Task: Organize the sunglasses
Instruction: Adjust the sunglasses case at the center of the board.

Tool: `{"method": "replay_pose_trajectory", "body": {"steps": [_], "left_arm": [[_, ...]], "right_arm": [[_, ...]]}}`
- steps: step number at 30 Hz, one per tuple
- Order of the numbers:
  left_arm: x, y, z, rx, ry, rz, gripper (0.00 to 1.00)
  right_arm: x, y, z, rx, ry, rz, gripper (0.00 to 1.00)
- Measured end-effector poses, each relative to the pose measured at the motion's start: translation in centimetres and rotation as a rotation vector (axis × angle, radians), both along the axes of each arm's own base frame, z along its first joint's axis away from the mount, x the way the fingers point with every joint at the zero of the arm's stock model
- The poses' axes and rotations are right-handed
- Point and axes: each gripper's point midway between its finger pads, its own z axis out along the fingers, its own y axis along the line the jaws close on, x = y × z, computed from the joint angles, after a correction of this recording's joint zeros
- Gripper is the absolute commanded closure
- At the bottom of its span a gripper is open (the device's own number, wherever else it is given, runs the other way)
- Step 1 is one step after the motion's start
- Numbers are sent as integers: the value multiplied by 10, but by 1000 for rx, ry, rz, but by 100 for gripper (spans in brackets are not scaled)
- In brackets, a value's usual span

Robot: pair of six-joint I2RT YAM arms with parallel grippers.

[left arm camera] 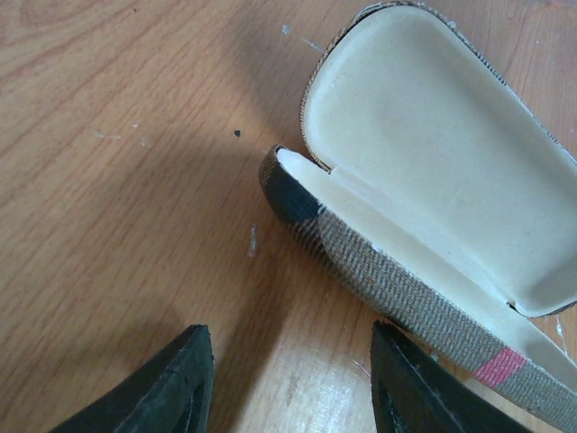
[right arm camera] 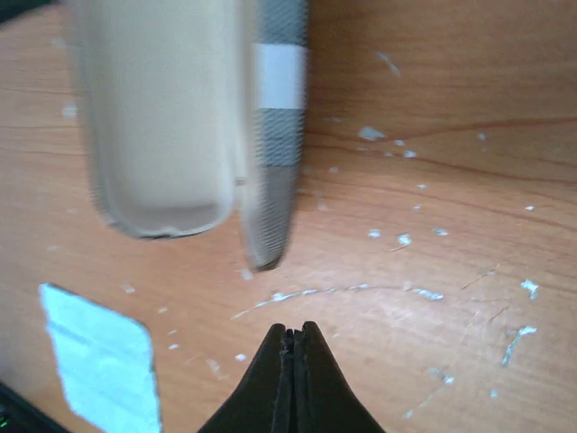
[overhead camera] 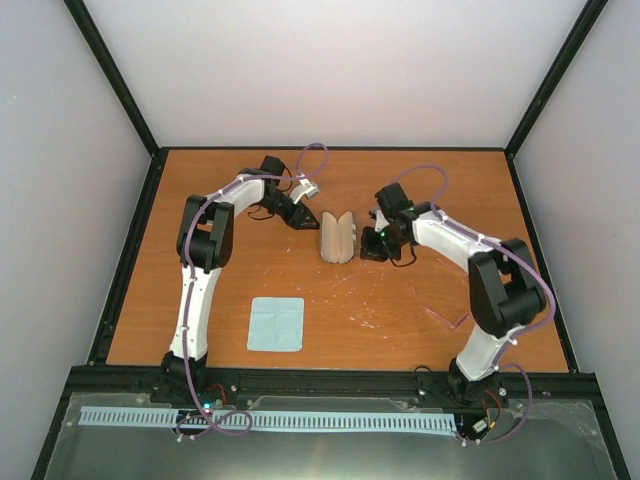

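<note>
Two grippers flank an open case on the table [overhead camera: 420, 190]. Our left gripper [left arm camera: 290, 329] has its jaws partly apart, released, with only bare wood between the fingers [left arm camera: 171, 388]. Just ahead of it and to its right lies the case [left arm camera: 424, 144], hinged open, with its cream lining facing up and a red band on the woven shell nearest the right finger. We cannot tell whether that finger touches the shell.

Our right gripper [right arm camera: 290, 332] is clenched, its fingers pressed together on nothing, just above the scratched wood. The same case lies ahead of it and to its left, apart from the tips. A pale blue cloth [right arm camera: 99, 361] sits flat further to its left and back, near the frame's edge.

From above, we see the sunglasses [overhead camera: 447, 318] only as a faint pink angular outline on the table. They lie well behind the right gripper, close beside that arm's lower link and apart from both the case and the cloth.
</note>
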Motion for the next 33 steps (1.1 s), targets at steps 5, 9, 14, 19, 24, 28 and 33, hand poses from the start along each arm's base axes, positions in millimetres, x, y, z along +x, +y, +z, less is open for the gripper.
{"method": "replay_pose_trajectory", "body": {"steps": [5,9,14,19,24,28,33], "left_arm": [[0,0,0,0,-3,-3,50],[1,0,1,1,-6,-3,50],[8,-2,2,4,-19,-1,50],[9,-2,1,7,-21,-1,50],[9,-2,1,9,-21,-2,50],[9,-2,0,6,-21,-2,50],[8,-3,1,1,-28,-3,44]], "right_arm": [[-6,13,51,83,-115,44,97],[-14,31,70,151,-134,110,97],[-34,51,57,180,-64,208,97],[-53,66,26,171,43,268,97],[-53,67,2,147,95,270,97],[-46,70,-14,122,118,264,97],[-34,71,-30,82,116,252,97]]}}
